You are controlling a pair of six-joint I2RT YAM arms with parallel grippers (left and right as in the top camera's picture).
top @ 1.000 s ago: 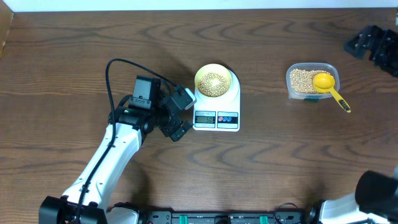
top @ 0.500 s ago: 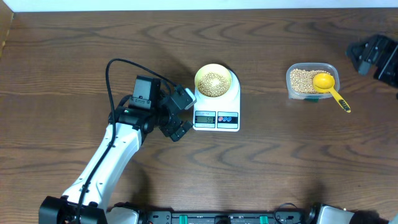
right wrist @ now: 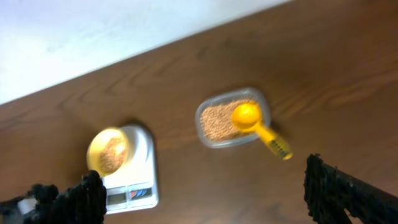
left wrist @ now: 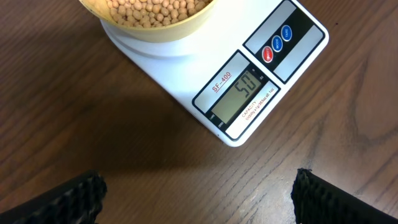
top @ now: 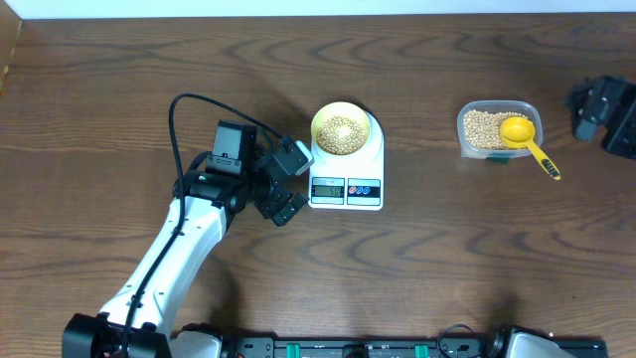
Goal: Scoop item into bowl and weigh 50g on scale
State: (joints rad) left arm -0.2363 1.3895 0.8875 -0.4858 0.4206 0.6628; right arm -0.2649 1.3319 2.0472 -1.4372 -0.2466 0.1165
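Black right end effector [top: 588, 111]: open, empty, shifted rightward; left end effector [top: 298, 184]: open, unmoved

A dark wood-grain table [top: 447, 259] is filling the scene under soft, even light.

From overhead, the brown tabletop is stretching from side to side, its wavy grain catching a faint sheen toward the far side, while a pale white strip [top: 298, 8] is showing just beyond the far edge. In the right wrist view that pale surface is spreading out blurred past the table's rim; wall or floor cannot be told. A tan edge [top: 9, 50] is peeking in at the far left corner.
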